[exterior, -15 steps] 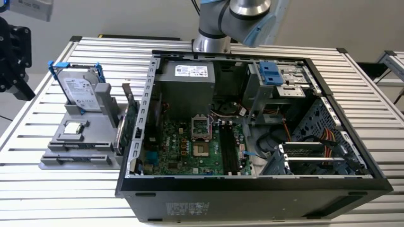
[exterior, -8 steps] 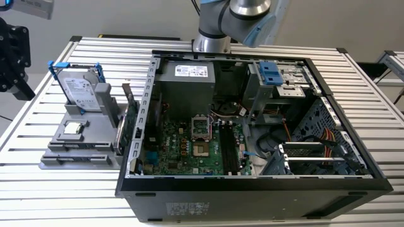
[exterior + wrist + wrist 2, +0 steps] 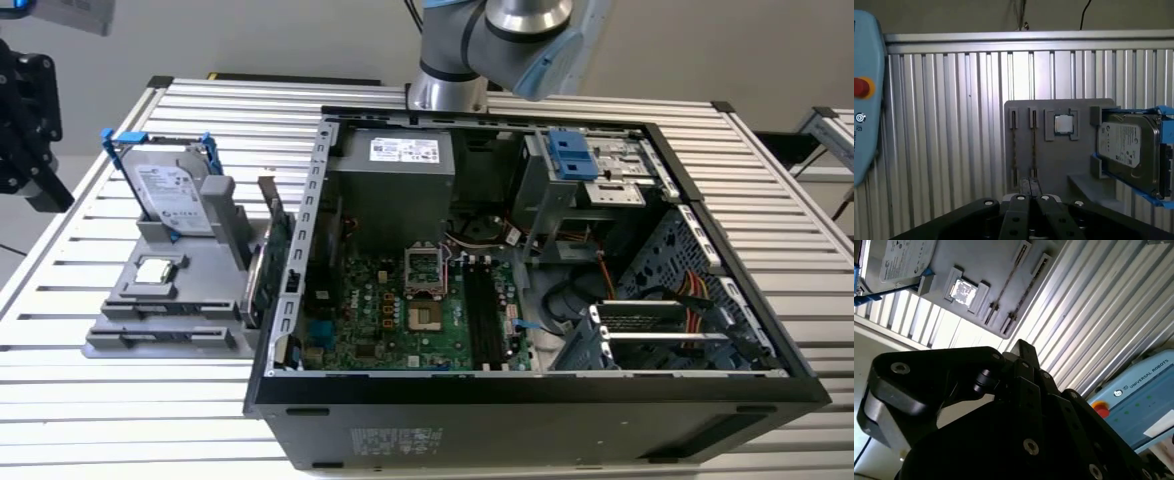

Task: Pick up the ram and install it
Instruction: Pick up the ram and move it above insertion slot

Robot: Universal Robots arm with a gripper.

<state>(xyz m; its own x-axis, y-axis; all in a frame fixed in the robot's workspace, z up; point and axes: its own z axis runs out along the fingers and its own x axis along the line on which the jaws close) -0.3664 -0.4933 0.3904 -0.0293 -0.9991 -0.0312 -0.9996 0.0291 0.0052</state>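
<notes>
On gray holder (image 3: 1054, 160): white-labelled hard drive (image 3: 1126, 150) upright; end effector (image 3: 1029, 184) closed.

The arm (image 3: 454, 45) is silver-grey, with a pale blue cap (image 3: 554, 55) on one joint. The gripper (image 3: 1029, 186) is matte black, dotted with small silver screws (image 3: 988, 202).

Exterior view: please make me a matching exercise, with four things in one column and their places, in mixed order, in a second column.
Things:
1. silver hard drive in a blue frame
2. small square silver processor chip
3. large green motherboard
4. grey metal power supply box

Places:
A. flat on the floor of the open black computer case
B. flat in a recess of the grey holder
C. against the case's far wall
D. upright at the holder's far end

Pairs: 1-D, 2-B, 3-A, 4-C.
</notes>
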